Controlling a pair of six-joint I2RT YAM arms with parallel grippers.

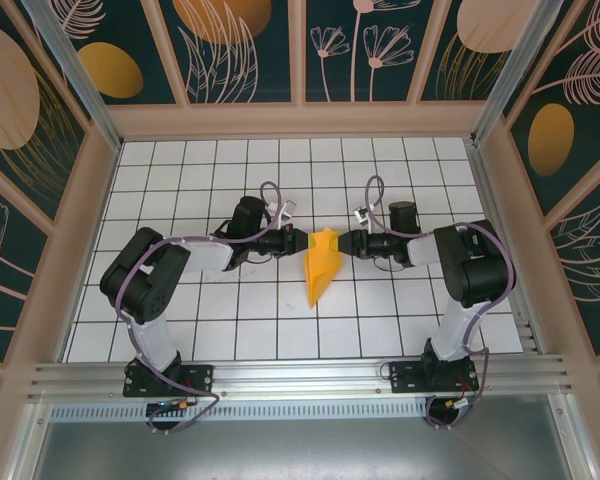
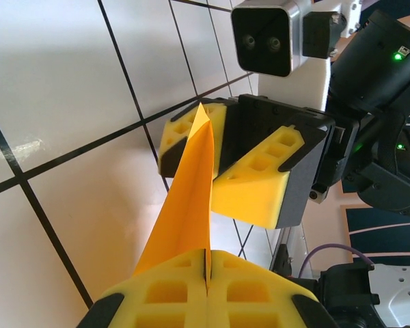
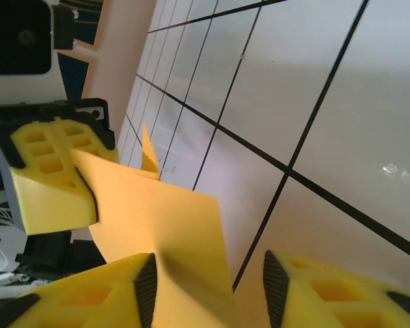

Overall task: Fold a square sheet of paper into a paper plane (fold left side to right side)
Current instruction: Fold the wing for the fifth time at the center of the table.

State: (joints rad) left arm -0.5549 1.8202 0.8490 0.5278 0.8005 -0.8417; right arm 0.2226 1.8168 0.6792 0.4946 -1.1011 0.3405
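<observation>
Orange paper [image 1: 321, 268], folded into a tapered wedge, is held on edge between the two arms over the middle of the white gridded surface [image 1: 180, 300], its point toward the near edge. Left fingers [image 2: 164, 297] pinched tight on one end of it. Right fingers [image 2: 260, 181] stand partly apart astride the opposite end, paper against one finger, a gap at the other.

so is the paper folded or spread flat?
Folded: the paper is a narrow pointed shape, not a square, pinched edge-on in the shut left end effector.
</observation>
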